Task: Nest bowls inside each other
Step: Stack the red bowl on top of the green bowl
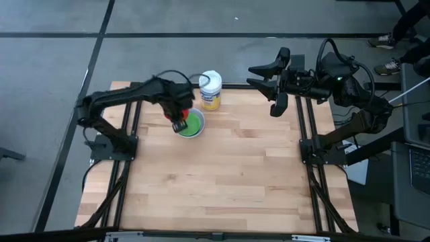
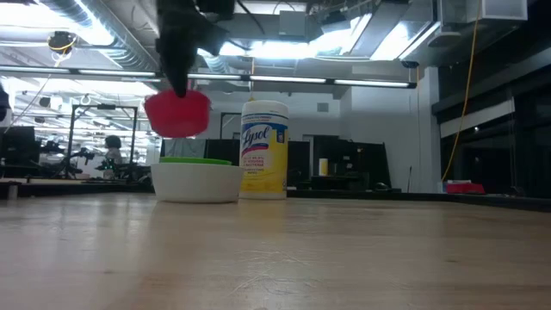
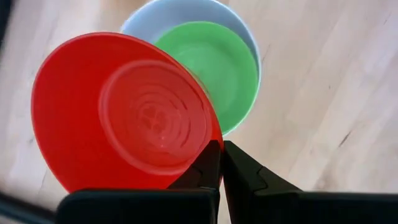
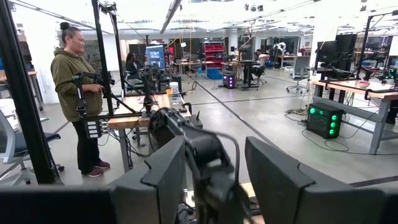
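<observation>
A red bowl [image 2: 178, 114] hangs in the air, with my left gripper [image 3: 221, 146] shut on it. It is just above and beside a white bowl [image 2: 196, 182] standing on the table. A green bowl [image 3: 217, 68] is nested inside the white one [image 3: 186, 12], with only its rim [image 2: 196, 160] showing above the white rim. In the high view my left gripper [image 1: 179, 122] is at the table's far left, over the green bowl [image 1: 194, 122]. My right gripper [image 1: 259, 76] is raised at the far right, level and open, with nothing between its fingers [image 4: 161, 180]. My left gripper pinches the red bowl's rim [image 3: 213, 138] between its two fingers, one inside the bowl and one outside. The fingers come from above, pointing down. The bowl is lifted clear and hangs below them, mouth up and slightly tilted.
A yellow jar with a white lid [image 1: 210, 89] stands just right of the white bowl, near the far edge [image 2: 263, 151]. The wooden tabletop [image 1: 228, 181] stretches toward the near edge. A person [image 4: 78, 93] stands in the room beyond the table.
</observation>
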